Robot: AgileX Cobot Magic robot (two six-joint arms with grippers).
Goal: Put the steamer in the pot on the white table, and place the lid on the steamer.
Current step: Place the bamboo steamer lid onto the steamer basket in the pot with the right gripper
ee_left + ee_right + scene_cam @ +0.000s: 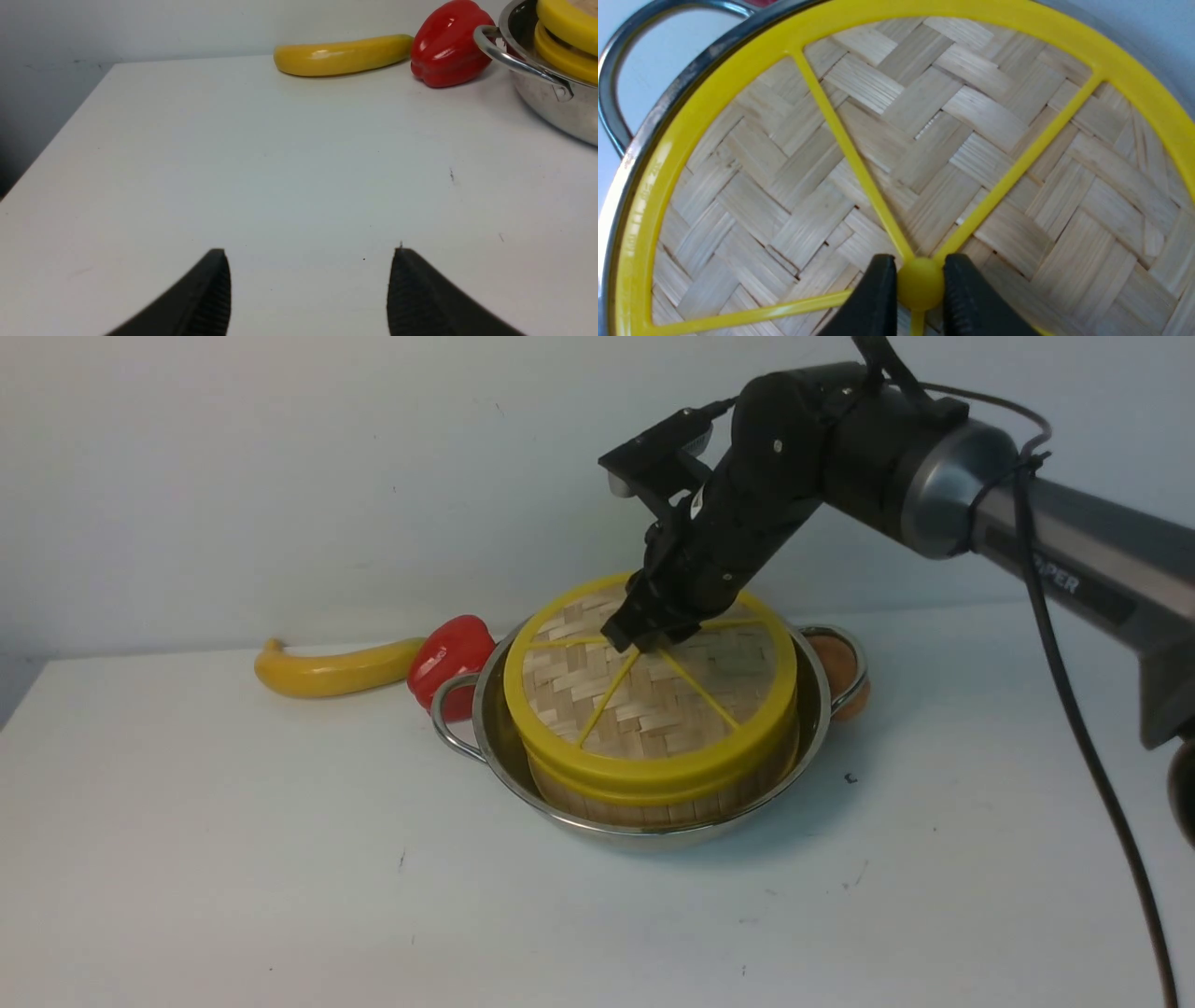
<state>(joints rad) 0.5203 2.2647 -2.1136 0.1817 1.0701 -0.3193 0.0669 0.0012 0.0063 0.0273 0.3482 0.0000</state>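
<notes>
Right arm reaches in from the right, wrist pitched down; right pincer (647,637) clamped on the centre knob of the lid (653,686). Lid sits on the steamer (653,798), steamer inside the pot (523,779) on the counter (233,859). Right wrist view alone shows both fingers touching the knob. Left wrist view: left pincer (308,291) spread wide, empty, over bare counter; banana (341,55) and red pepper (448,44) just beside the pot.

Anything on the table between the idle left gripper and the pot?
No. In the left wrist view the white table is bare from the open left gripper to the pot; the banana and red pepper lie farther back.
</notes>
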